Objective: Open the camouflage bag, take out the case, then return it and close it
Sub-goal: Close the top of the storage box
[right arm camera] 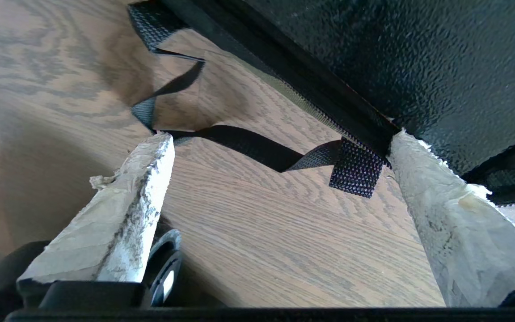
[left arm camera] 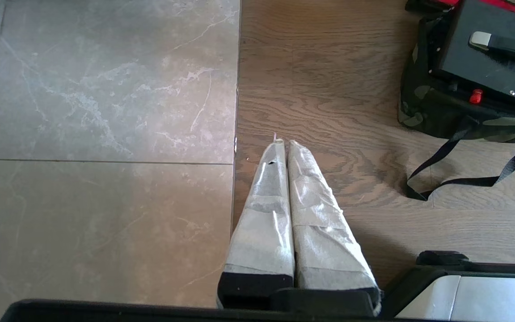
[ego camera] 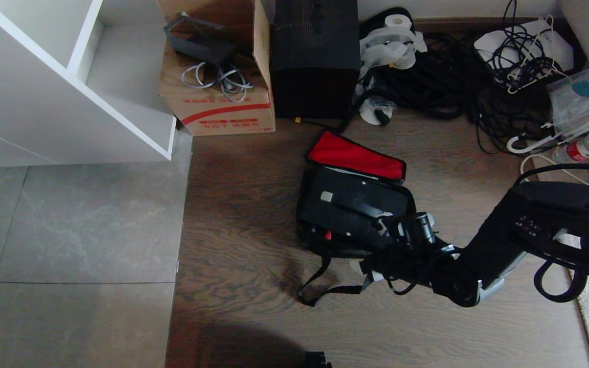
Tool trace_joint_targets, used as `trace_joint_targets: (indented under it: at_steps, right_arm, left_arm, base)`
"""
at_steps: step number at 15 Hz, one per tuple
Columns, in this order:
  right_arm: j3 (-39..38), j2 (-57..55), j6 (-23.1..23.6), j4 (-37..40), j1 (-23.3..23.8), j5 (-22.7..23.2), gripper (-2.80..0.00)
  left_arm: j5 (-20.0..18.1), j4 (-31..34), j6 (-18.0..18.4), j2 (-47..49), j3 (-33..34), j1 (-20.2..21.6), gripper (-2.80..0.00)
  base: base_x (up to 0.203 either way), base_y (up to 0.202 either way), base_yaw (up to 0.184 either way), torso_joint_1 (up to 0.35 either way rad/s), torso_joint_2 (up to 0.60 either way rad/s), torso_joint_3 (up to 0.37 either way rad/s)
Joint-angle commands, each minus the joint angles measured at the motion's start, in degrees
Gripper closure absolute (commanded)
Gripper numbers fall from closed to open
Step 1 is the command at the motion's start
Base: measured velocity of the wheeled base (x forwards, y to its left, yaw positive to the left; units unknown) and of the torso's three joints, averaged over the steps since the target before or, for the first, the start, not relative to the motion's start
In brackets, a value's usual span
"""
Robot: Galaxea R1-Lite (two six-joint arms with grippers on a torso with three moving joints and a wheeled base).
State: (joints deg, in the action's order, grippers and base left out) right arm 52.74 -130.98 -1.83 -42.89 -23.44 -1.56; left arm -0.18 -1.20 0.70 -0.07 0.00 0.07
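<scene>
The camouflage bag [ego camera: 309,240] lies on the wood floor with its red-lined lid [ego camera: 355,155] folded back. The black case [ego camera: 353,202] sits in it, handle and red latch [ego camera: 327,235] showing. The left wrist view shows the bag [left arm camera: 411,114] and case [left arm camera: 490,53] off to one side. My right gripper [ego camera: 368,271] is low at the bag's near right corner, open wide. In the right wrist view the right gripper [right arm camera: 280,138] spans bare floor and a black strap [right arm camera: 248,145], with one finger [right arm camera: 441,201] against the bag's lower edge under the case [right arm camera: 418,58]. My left gripper [left arm camera: 283,143] hangs shut and empty above the floor.
A red-striped cardboard box [ego camera: 218,97] and a tall black box [ego camera: 315,56] stand behind the bag. Tangled cables [ego camera: 453,76] and a plastic bottle [ego camera: 588,148] fill the back right. A white shelf unit [ego camera: 69,76] stands at the left, with grey tiles [ego camera: 69,245] in front.
</scene>
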Motion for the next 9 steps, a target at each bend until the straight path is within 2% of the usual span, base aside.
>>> trace_joint_targets:
  at_steps: [1,9]
  right_arm:
    - [0.08,-1.03,-0.05,-0.53,-0.02,-0.38,-2.80]
    - [-0.09,-2.17,-0.37,-0.54,-0.02,-0.55,-2.80]
  left_arm:
    - [0.01,-0.03,0.00,-0.01,0.62,0.01,0.00]
    - [-0.08,-0.03,-0.08,-0.01,0.62,0.01,0.00]
  base:
    - [0.000,0.000,0.000,0.000,0.00,0.000]
    - [0.000,0.000,0.000,0.000,0.00,0.000]
